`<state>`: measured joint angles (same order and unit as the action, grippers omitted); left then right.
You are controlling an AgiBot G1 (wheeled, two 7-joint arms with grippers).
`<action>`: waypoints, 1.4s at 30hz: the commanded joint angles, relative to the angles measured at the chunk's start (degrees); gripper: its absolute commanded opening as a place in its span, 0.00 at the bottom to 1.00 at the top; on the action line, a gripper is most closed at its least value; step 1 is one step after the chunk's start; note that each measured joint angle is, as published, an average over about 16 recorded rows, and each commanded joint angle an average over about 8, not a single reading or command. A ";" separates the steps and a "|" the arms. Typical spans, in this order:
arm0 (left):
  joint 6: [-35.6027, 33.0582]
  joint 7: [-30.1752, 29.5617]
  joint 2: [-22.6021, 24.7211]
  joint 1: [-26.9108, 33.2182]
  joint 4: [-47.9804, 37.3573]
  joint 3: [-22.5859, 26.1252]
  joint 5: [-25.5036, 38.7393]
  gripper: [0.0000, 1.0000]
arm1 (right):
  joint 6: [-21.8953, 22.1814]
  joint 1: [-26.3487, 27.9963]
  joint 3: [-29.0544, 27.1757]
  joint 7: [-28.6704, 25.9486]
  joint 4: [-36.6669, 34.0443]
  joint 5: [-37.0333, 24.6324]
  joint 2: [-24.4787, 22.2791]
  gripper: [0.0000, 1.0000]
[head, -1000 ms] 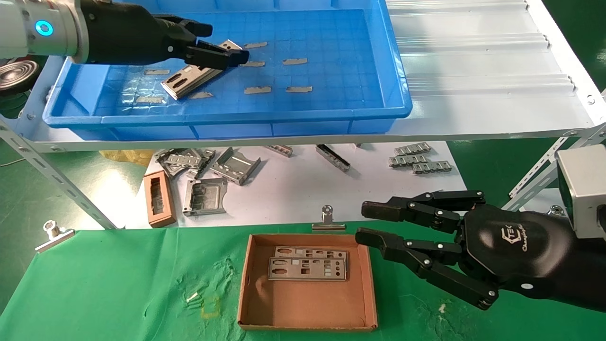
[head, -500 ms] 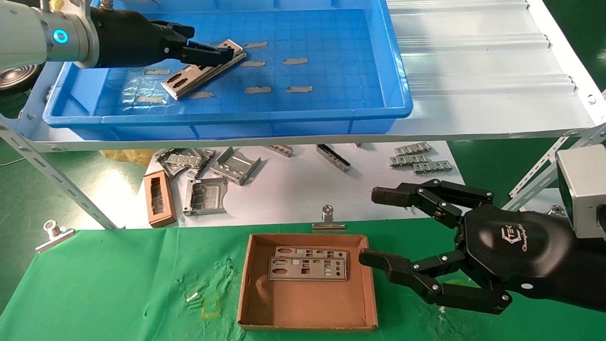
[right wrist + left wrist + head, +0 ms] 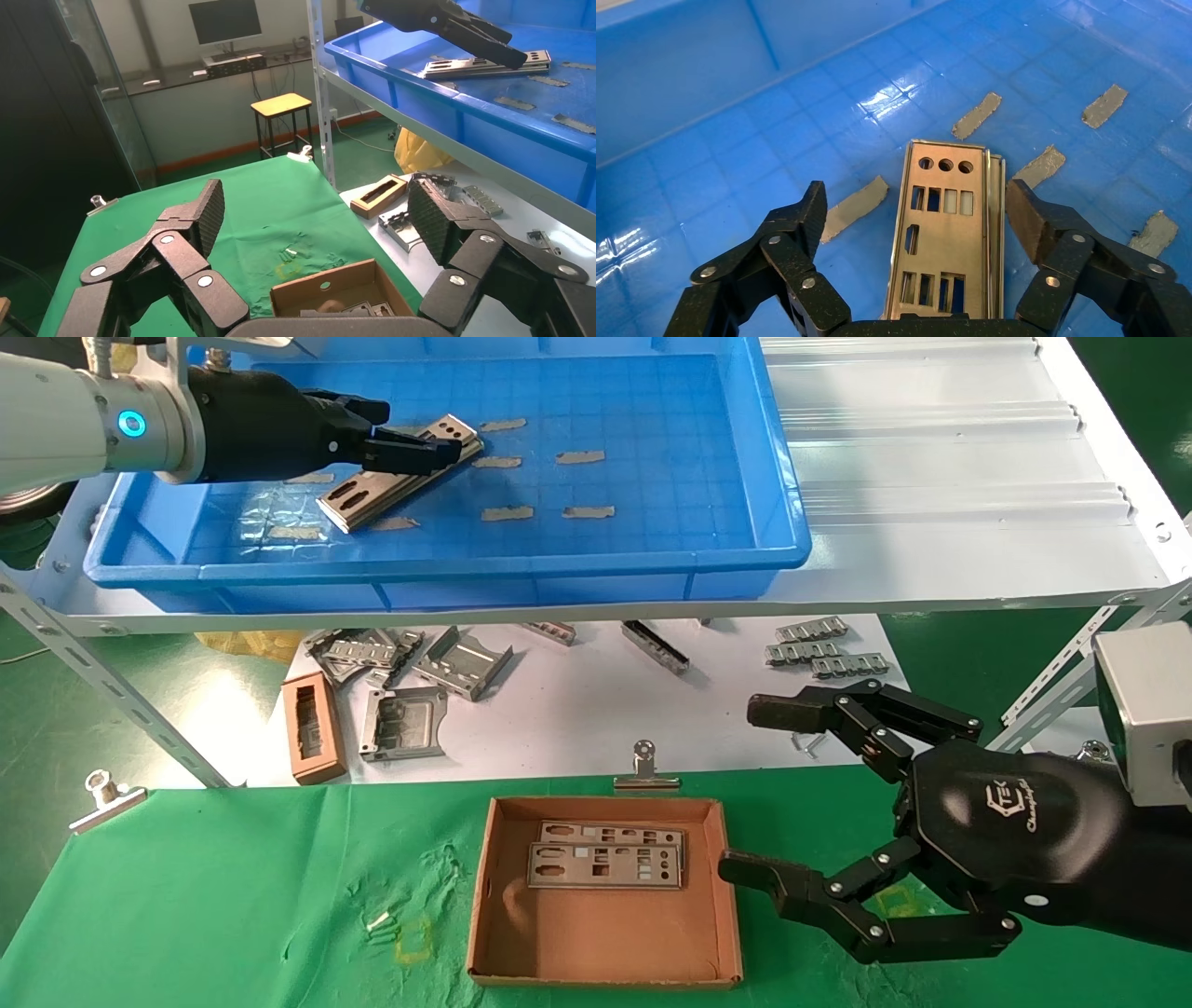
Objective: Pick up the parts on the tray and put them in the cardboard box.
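Note:
Two stacked silver parts [image 3: 372, 491] lie slanted on the floor of the blue tray [image 3: 447, 565], up on the shelf. My left gripper [image 3: 419, 428] hovers over their far end, open. In the left wrist view the parts [image 3: 944, 239] lie between the spread fingers [image 3: 807, 217], which do not touch them. Two more parts [image 3: 605, 864] lie flat in the cardboard box [image 3: 484, 896] on the green cloth. My right gripper [image 3: 745, 789] stands wide open just right of the box, holding nothing. The right wrist view shows the box [image 3: 330, 284] below that gripper [image 3: 318, 210].
Under the shelf, on the white table, lie bent grey brackets [image 3: 405, 724], a brown frame block [image 3: 312, 728] and slotted strips [image 3: 824, 654]. Binder clips [image 3: 644, 770] pin the green cloth. A slanted shelf strut [image 3: 112, 691] stands at the left. Grey tape bits [image 3: 507, 513] dot the tray.
My right gripper has opened from nearly closed to wide apart, beside the box. My left gripper has drawn back slightly to the left over the parts in the tray.

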<state>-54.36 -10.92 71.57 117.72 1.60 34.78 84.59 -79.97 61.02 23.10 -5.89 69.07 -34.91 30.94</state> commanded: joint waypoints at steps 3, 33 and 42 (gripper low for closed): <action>-0.06 0.49 0.09 0.01 -0.26 -0.09 -0.12 0.00 | 0.00 0.00 0.00 0.00 0.00 0.00 0.00 1.00; -0.64 3.76 -0.25 0.88 -0.53 -0.79 -1.10 0.00 | 0.00 0.00 0.00 0.00 0.00 0.00 0.00 1.00; -1.27 4.41 -0.83 1.63 -0.54 -1.48 -2.08 0.00 | 0.00 0.00 0.00 0.00 0.00 0.00 0.00 1.00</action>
<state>-55.90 -6.59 70.80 119.28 0.98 33.44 82.70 -79.97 61.02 23.10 -5.89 69.07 -34.91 30.94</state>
